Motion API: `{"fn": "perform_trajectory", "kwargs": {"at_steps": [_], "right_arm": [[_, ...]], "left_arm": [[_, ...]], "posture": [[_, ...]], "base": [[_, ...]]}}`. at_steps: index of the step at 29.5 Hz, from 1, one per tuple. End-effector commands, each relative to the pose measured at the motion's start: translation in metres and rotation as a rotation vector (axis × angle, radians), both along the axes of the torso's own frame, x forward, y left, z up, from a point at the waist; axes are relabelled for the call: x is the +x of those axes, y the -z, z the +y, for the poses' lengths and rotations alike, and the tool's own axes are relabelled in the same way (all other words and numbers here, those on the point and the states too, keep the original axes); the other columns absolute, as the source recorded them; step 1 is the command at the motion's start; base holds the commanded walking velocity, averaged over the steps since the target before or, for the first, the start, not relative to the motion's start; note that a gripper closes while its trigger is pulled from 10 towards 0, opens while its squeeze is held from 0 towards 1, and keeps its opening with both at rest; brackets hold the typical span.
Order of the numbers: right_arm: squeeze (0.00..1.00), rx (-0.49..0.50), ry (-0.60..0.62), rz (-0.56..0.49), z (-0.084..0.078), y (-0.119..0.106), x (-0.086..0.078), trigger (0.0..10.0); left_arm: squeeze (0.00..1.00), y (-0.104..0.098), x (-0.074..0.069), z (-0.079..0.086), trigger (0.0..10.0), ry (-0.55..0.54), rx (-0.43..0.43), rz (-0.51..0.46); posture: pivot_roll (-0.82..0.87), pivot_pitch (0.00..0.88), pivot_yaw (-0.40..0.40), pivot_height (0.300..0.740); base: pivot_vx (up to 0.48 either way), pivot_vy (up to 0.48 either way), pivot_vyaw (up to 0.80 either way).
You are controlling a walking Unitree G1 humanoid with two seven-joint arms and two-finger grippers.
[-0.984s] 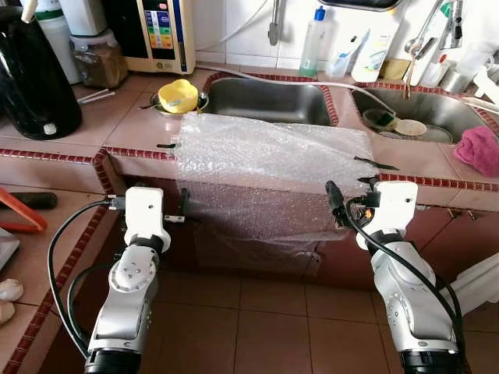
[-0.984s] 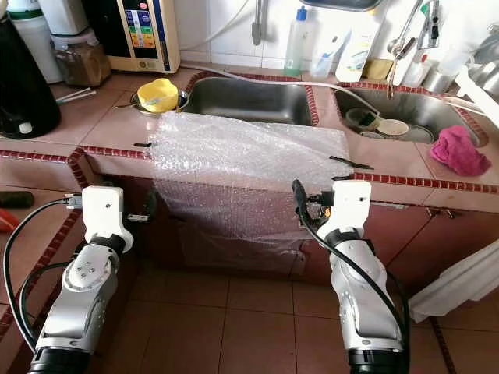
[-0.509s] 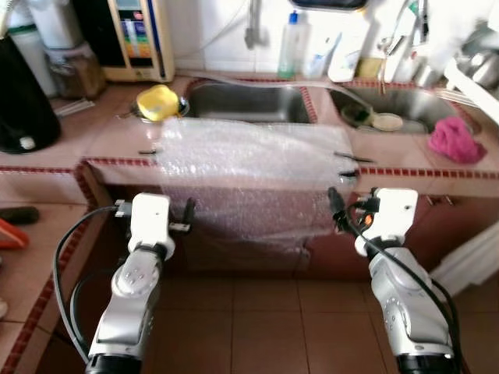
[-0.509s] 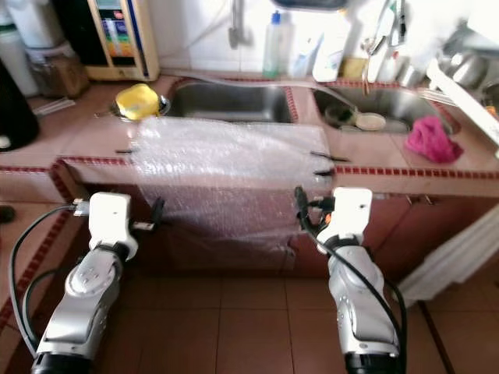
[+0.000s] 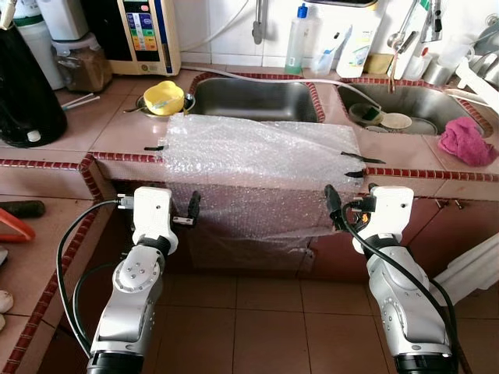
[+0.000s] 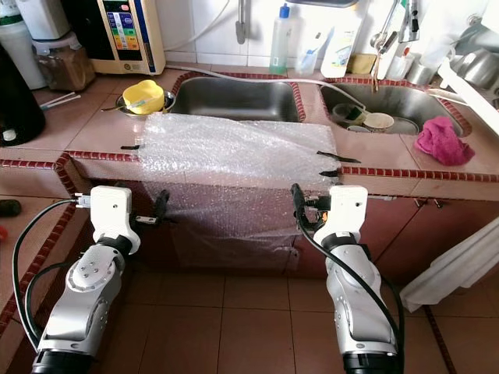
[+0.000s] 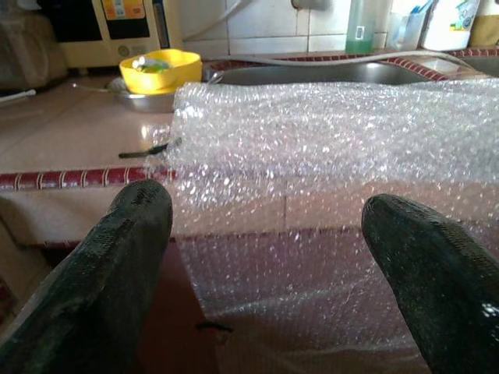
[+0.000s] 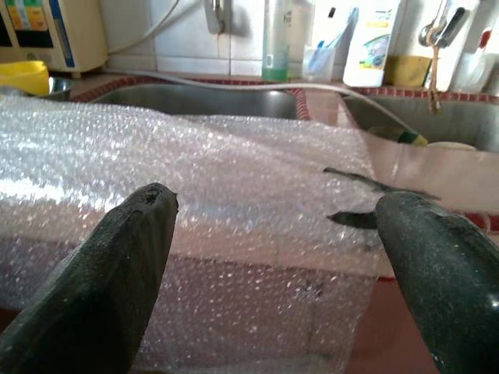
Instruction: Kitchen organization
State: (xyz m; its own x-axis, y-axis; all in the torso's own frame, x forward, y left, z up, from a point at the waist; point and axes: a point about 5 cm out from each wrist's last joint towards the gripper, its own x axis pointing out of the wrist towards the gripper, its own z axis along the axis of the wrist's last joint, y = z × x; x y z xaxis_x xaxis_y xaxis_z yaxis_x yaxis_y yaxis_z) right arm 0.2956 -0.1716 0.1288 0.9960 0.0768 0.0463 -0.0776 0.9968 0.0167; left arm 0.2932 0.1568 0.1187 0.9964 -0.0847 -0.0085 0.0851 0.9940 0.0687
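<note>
Bubble wrap (image 5: 261,160) drapes the counter (image 5: 78,125) before both wide-apart jaws; right sink (image 5: 460,105) holds seemingly dishes (image 5: 386,118).

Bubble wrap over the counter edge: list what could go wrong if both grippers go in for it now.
1. The bubble wrap is stuck down with black tape strips; pulling may tear it or rip the tape loose.
2. The left gripper and right gripper are open in front of the thin hanging part, which may slip out of a pinch.
3. The yellow bowl sits by the sheet's far corner; a tug could knock it.

Two sinks (image 5: 257,97) (steel), one bubble wrap sheet (image 5: 261,167)
</note>
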Motion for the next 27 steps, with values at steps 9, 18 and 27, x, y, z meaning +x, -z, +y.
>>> {"fn": "perform_trajectory", "kwargs": {"at_steps": [9, 18, 27], "right_arm": [[0.0, -0.023, -0.031, -0.035, 0.003, -0.006, 0.0, 10.0], [0.0, -0.054, -0.056, -0.041, 0.007, -0.006, 0.001, 10.0], [0.0, -0.074, -0.075, -0.058, 0.01, -0.008, 0.003, 10.0]], "left_arm": [[0.0, -0.003, 0.0, -0.002, 10.0, 0.013, -0.012, 0.002], [0.0, 0.0, 0.0, 0.0, 10.0, 0.005, -0.01, 0.012], [0.0, 0.0, 0.001, -0.002, 10.0, 0.012, -0.008, 0.013]], "posture": [[0.02, 0.0, -0.003, 0.74], [0.02, 0.0, -0.01, 0.74], [0.01, 0.0, -0.005, 0.74]], "base": [[0.311, 0.0, 0.0], [0.345, 0.0, 0.0], [0.372, 0.0, 0.0]]}}
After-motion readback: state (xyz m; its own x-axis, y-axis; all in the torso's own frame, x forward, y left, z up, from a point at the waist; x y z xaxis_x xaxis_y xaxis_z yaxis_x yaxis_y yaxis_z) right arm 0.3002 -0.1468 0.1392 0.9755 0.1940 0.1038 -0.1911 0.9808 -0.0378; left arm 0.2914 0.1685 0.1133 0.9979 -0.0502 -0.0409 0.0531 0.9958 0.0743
